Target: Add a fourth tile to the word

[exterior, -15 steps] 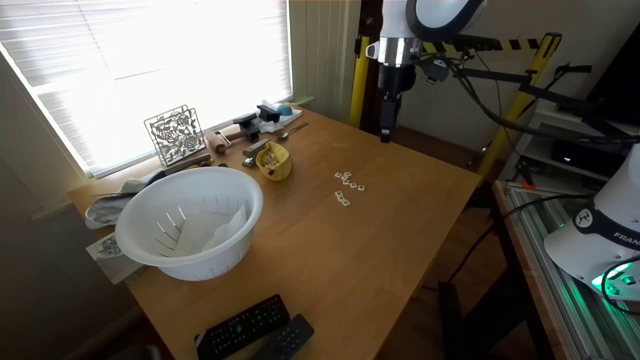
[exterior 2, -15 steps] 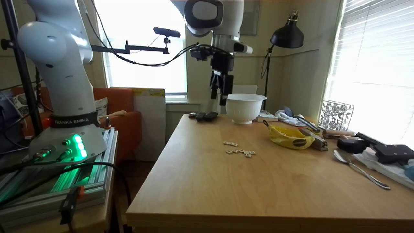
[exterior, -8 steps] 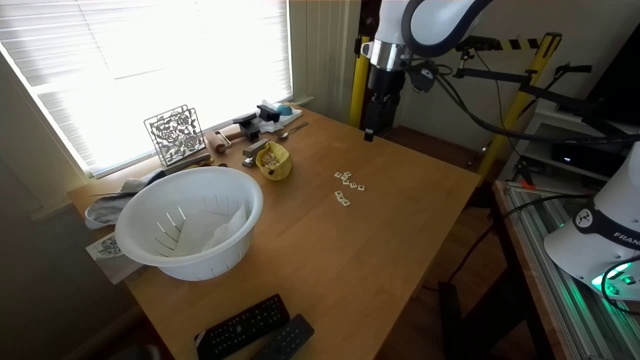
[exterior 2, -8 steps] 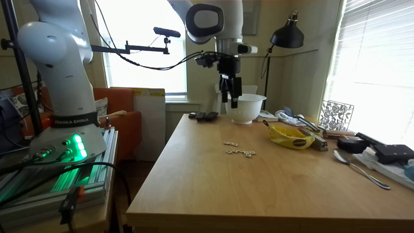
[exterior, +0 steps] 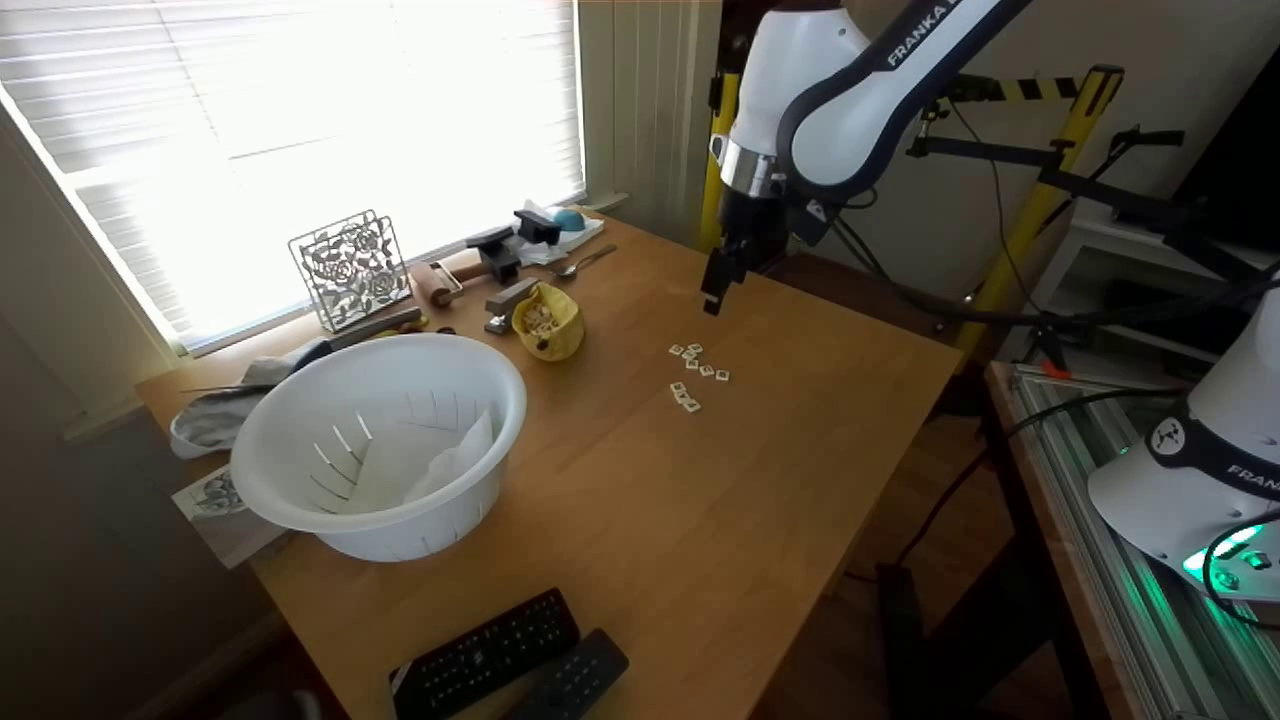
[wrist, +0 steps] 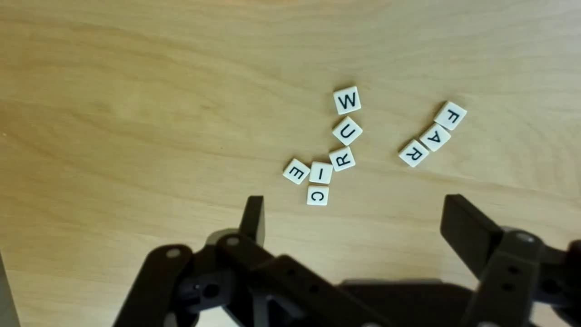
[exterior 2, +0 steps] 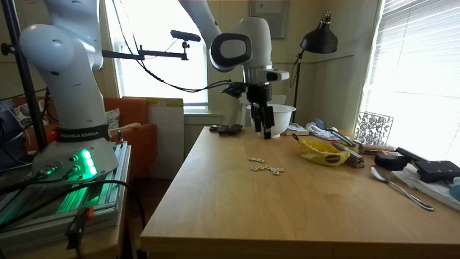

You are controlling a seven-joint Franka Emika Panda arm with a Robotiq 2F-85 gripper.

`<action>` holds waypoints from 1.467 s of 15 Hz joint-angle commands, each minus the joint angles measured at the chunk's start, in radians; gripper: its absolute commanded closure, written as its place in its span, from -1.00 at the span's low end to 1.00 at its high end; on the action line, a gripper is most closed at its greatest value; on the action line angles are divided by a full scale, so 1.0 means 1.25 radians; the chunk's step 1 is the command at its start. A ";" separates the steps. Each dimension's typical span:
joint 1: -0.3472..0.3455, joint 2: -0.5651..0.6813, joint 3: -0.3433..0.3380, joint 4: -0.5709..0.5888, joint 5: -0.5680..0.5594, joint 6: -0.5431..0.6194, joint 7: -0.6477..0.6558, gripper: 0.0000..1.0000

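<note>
The word is a short slanted row of three off-white tiles, F-A-R (wrist: 435, 137), in the wrist view; it also shows in both exterior views (exterior: 685, 397) (exterior 2: 256, 159). Several loose tiles lie beside it, among them W (wrist: 347, 100), U (wrist: 347, 131), E (wrist: 296, 171) and C (wrist: 317, 195); which one is the fourth tile I cannot tell. The loose group also shows in an exterior view (exterior: 707, 370). My gripper (wrist: 355, 204) is open and empty, fingers wide apart, above the table near the tiles. It shows tilted in both exterior views (exterior: 712, 303) (exterior 2: 265, 135).
A yellow banana-shaped pouch (exterior: 563, 335) holding more tiles stands near the tiles. A large white bowl (exterior: 420, 525) stands beyond it, with black remotes (exterior: 490, 650) at the table's end. A spoon (exterior 2: 399, 190) and stapler (exterior 2: 354, 158) lie toward the window side.
My gripper has moved down toward the tiles and tilted, going left in an exterior view and right in another. It stays open. The tiles have not moved.
</note>
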 commanded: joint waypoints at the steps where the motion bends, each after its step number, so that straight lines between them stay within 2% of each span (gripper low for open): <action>1: -0.003 0.061 0.003 0.035 -0.027 0.031 0.039 -1.00; 9: 0.006 0.150 -0.009 0.096 -0.034 0.024 0.062 -1.00; 16: -0.017 0.149 0.005 0.107 -0.002 0.015 0.052 -1.00; 17: -0.018 0.150 0.005 0.106 -0.002 0.016 0.053 -0.50; 18: -0.018 0.152 0.002 0.107 -0.008 0.020 0.052 -0.47; 22: -0.023 0.159 0.001 0.106 -0.007 0.020 0.050 0.12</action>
